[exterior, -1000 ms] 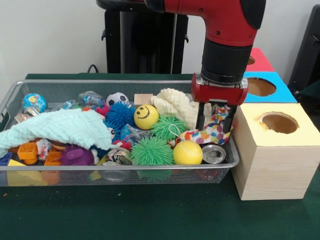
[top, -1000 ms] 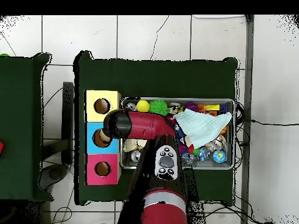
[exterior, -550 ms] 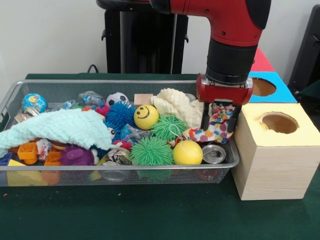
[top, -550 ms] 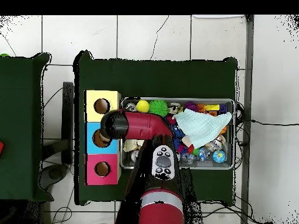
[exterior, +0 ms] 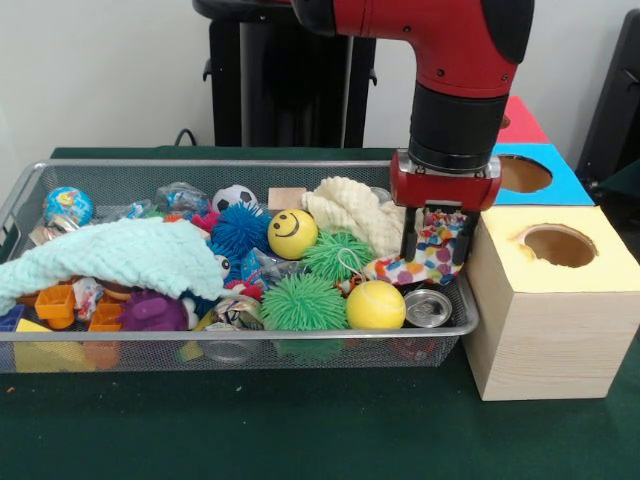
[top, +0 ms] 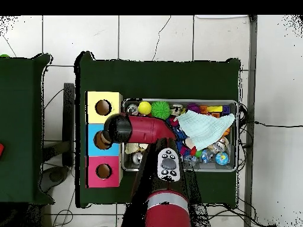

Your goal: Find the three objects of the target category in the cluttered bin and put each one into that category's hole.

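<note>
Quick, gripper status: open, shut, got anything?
Gripper: shut on the spotted cloth, at the bin's end beside the yellow box.

arm over bin's box-side end | mint cloth opposite end

The counter is covered in dark green cloth. A wire mesh bin filled with toys is set on it, and a row of three wooden boxes, yellow, blue and red, each with a round hole on top, is placed just beside the bin's end.
</note>
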Controlling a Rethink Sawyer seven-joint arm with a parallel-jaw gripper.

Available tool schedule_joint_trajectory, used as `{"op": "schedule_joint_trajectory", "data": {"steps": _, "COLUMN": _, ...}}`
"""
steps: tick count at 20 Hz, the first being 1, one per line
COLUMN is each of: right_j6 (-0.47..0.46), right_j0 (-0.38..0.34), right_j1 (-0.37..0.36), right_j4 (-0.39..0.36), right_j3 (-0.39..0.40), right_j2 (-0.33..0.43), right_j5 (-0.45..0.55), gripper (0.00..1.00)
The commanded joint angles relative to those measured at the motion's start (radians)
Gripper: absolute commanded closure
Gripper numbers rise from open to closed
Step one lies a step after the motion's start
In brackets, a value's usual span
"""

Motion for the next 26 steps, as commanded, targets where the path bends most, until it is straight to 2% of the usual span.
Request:
{"op": "schedule_joint_trajectory", "data": {"steps": 1, "right_j6": 0.09, "right_j0": -0.052, "right_j1": 0.051, "right_j4": -0.042, "right_j3": 0.117, "right_j2": 0.09, "right_j5": -0.066, "gripper": 0.0}}
{"op": "schedule_joint_trajectory", "data": {"steps": 4, "right_j6": 0.111, "right_j0": -0.055, "right_j1": 0.049, "right_j4": -0.033, "right_j3": 0.13, "right_j2": 0.089, "right_j5": -0.084, "gripper": 0.0}}
{"op": "schedule_joint_trajectory", "data": {"steps": 5, "right_j6": 0.128, "right_j0": -0.057, "right_j1": 0.048, "right_j4": -0.02, "right_j3": 0.139, "right_j2": 0.09, "right_j5": -0.088, "gripper": 1.0}}
{"op": "schedule_joint_trajectory", "data": {"steps": 12, "right_j6": 0.131, "right_j0": -0.063, "right_j1": 0.05, "right_j4": -0.019, "right_j3": 0.148, "right_j2": 0.096, "right_j5": -0.107, "gripper": 1.0}}
{"op": "schedule_joint_trajectory", "data": {"steps": 20, "right_j6": 0.124, "right_j0": -0.048, "right_j1": 0.045, "right_j4": -0.017, "right_j3": 0.12, "right_j2": 0.087, "right_j5": -0.094, "gripper": 1.0}}
{"op": "schedule_joint_trajectory", "data": {"steps": 22, "right_j6": 0.124, "right_j0": -0.022, "right_j1": -0.017, "right_j4": -0.011, "right_j3": 0.108, "right_j2": 0.054, "right_j5": -0.014, "gripper": 1.0}}
{"op": "schedule_joint_trajectory", "data": {"steps": 23, "right_j6": 0.117, "right_j0": -0.002, "right_j1": -0.093, "right_j4": -0.008, "right_j3": 0.095, "right_j2": 0.026, "right_j5": 0.082, "gripper": 1.0}}
{"op": "schedule_joint_trajectory", "data": {"steps": 25, "right_j6": 0.113, "right_j0": 0.018, "right_j1": -0.18, "right_j4": 0.002, "right_j3": 0.061, "right_j2": 0.001, "right_j5": 0.216, "gripper": 1.0}}
{"op": "schedule_joint_trajectory", "data": {"steps": 26, "right_j6": 0.109, "right_j0": 0.022, "right_j1": -0.199, "right_j4": 0.003, "right_j3": 0.046, "right_j2": -0.002, "right_j5": 0.254, "gripper": 1.0}}
